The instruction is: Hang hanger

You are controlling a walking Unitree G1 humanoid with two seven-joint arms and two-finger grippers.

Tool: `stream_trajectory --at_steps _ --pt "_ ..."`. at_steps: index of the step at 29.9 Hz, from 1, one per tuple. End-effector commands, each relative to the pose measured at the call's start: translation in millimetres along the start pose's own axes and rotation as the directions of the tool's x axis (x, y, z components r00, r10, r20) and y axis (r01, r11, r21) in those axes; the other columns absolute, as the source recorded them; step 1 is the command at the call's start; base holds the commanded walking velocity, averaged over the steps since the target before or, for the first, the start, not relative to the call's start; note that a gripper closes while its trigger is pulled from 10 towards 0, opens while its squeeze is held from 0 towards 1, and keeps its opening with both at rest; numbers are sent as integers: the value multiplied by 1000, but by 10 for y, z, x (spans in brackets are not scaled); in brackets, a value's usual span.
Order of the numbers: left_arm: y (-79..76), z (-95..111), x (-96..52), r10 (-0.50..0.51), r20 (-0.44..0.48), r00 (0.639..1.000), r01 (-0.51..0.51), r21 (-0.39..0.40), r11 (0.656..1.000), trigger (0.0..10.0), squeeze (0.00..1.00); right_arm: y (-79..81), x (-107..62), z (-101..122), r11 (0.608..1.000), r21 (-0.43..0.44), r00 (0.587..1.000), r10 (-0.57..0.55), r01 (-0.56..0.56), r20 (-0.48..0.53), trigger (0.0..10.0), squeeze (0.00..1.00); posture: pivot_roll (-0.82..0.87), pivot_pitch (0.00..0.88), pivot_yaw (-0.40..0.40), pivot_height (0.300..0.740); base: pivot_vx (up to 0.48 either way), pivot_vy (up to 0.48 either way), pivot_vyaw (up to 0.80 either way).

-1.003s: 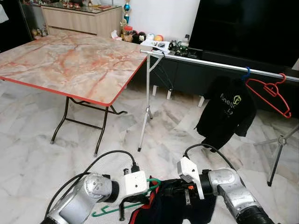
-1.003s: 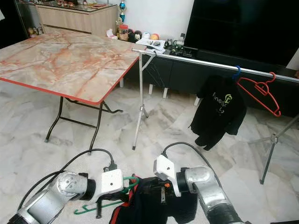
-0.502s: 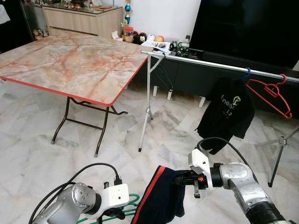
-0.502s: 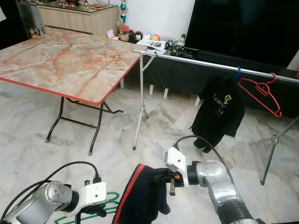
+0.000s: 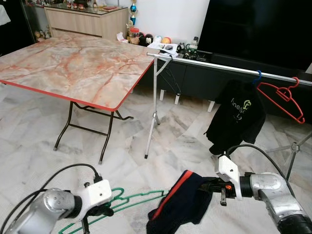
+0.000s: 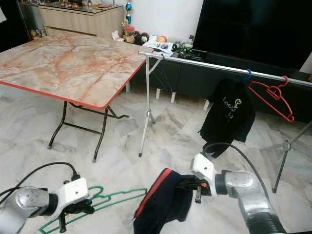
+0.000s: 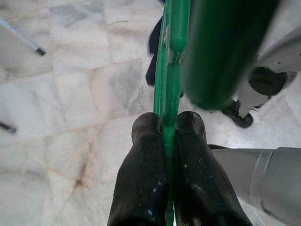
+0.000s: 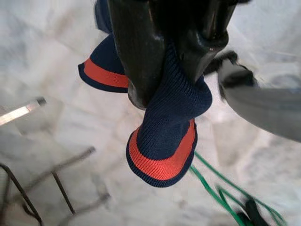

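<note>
A folding table (image 5: pixel 73 63) with a marbled pink top and red edging stands on the pale marble floor (image 5: pixel 34 151), taking up the robot's far left. Behind it a wooden sideboard (image 5: pixel 85 19) runs along the back wall. To the right a long dark cabinet (image 5: pixel 253 29) fills the back, with small ornaments (image 5: pixel 146 39) crowded at its left end.

In front of that cabinet a silver clothes rail (image 5: pixel 224 68) stretches from its upright leg (image 5: pixel 154 112), which stands just off the table's near right corner, out toward the right. A black T-shirt (image 5: pixel 237 114) with pale lettering hangs from the rail on a blue hook, and an empty red hanger (image 5: pixel 282 97) hangs beside it nearer the rail's right end.

Low in the foreground, the right gripper (image 5: pixel 214 186) is clamped on a navy garment (image 5: pixel 183 202) with a red-orange trim band; the wrist view shows the knit cloth pinched between the two black fingers (image 8: pixel 141 61), the rest drooping below them. The garment hangs above the floor, well short of the rail.

The left gripper (image 5: pixel 100 210) is closed on a green hanger (image 5: pixel 131 201), its fingers (image 7: pixel 141 179) squeezing the thin green bar from both sides. The hanger lies roughly level, low above the floor, its far end reaching toward the garment; whether it touches the cloth cannot be told.
</note>
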State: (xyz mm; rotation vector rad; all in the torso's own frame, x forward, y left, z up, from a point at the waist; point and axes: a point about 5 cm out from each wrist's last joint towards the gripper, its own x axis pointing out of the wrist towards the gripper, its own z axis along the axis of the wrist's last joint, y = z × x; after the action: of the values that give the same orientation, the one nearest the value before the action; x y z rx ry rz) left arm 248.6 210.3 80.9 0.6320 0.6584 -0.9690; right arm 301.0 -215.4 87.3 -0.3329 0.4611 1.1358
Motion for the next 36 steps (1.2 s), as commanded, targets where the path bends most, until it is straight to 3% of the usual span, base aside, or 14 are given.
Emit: stream_trajectory --at_steps 1,8,10,11,12,14,16,20,21,22,27,31,33,36 --pt "50 -39 -73 30 -3 1000 -30 -11 999 0 0 -58 -98 -22 998 -12 998 -64 64 -11 0 0 161 0 -75 740 0 0 0" --pt "196 -333 -191 220 -60 974 -224 -90 970 0 0 -180 -189 -62 957 27 957 -291 290 22 0 0 149 0 -68 740 0 0 0" --pt "322 -592 -172 449 -128 884 -465 -169 869 2039 0 -238 -186 -58 877 152 874 -473 456 111 0 0 138 0 -64 740 0 0 0" --pt "322 -592 -172 449 -128 884 -465 -169 869 2039 0 -238 -186 -58 877 152 874 -473 456 111 0 0 138 0 -64 740 0 0 0" --pt "256 -795 -73 524 -190 830 -557 -220 801 10000 0 -237 -141 -48 783 329 769 -605 528 204 0 0 138 0 -62 740 0 0 0" --pt "206 -867 -26 530 -216 820 -572 -267 776 10000 0 -229 -128 -54 739 387 722 -655 552 223 0 0 137 0 -62 740 0 0 0" --pt "-13 -1059 159 544 -284 790 -613 -390 687 10000 0 -123 -51 -217 566 553 588 -793 611 163 0 0 131 0 -62 740 0 0 0" --pt "-219 -1232 288 551 -363 751 -657 -495 568 10000 0 -4 -51 -315 416 599 460 -883 684 87 0 0 121 0 -46 740 0 0 0" --pt "-219 -1232 288 551 -363 751 -657 -495 568 10000 0 -4 -51 -315 416 599 460 -883 684 87 0 0 121 0 -46 740 0 0 0" --pt "-332 -1323 333 543 -407 735 -674 -526 518 10000 0 29 -88 -281 350 625 384 -919 698 85 0 0 112 0 -34 740 0 0 0" --pt "-729 -1531 467 446 -507 737 -676 -565 474 10000 0 83 -93 -21 284 596 250 -958 751 141 0 0 79 0 -14 740 0 0 0" --pt "-888 -1586 509 416 -538 733 -680 -601 421 10000 0 126 -44 69 279 577 232 -960 767 155 0 0 84 0 -23 740 0 0 0" --pt "-995 -1620 535 395 -570 720 -693 -612 381 10000 0 175 3 110 276 557 230 -961 783 153 10000 0 91 0 -33 740 0 0 0" --pt "-1085 -1617 588 363 -589 722 -692 -614 380 10000 0 204 58 153 284 544 243 -959 789 148 10000 0 95 0 -35 740 0 0 0"
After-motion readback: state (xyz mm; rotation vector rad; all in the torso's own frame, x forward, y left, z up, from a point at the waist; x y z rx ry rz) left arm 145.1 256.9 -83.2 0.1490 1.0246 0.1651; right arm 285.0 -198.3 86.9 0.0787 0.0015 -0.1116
